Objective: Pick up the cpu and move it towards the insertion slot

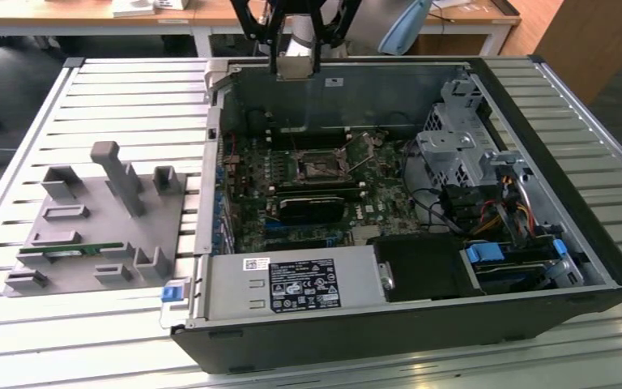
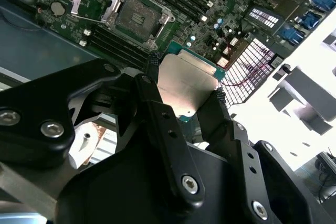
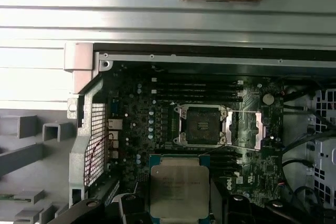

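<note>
Jaws gripping the cpu [image 2: 186,85] above open computer case [image 1: 570,203], insertion slot [image 3: 202,125] empty

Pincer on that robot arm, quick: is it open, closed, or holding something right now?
Pincer: closed on the cpu, held above the open computer case, not yet at the insertion slot.
</note>
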Controlling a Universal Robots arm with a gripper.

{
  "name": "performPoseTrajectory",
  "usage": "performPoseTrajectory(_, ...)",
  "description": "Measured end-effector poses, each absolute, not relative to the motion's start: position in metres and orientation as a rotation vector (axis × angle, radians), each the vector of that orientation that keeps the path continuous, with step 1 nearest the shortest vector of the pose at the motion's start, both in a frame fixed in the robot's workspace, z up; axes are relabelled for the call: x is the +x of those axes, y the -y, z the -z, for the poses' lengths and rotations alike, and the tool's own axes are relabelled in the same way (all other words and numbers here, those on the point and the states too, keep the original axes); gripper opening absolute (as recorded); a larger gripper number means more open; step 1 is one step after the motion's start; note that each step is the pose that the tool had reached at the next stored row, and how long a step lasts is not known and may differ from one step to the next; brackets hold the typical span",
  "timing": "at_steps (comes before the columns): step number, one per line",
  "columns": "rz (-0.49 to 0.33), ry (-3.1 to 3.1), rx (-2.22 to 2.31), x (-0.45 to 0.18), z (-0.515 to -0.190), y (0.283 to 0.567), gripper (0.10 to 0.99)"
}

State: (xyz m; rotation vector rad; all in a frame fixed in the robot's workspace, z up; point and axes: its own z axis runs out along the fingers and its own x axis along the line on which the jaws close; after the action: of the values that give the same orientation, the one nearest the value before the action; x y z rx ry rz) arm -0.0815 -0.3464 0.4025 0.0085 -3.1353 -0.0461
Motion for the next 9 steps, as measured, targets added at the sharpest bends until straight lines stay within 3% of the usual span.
performPoseTrajectory(9,0.046,3.135,0.008,-0.0731,-0.4024,0.3379,0.541)
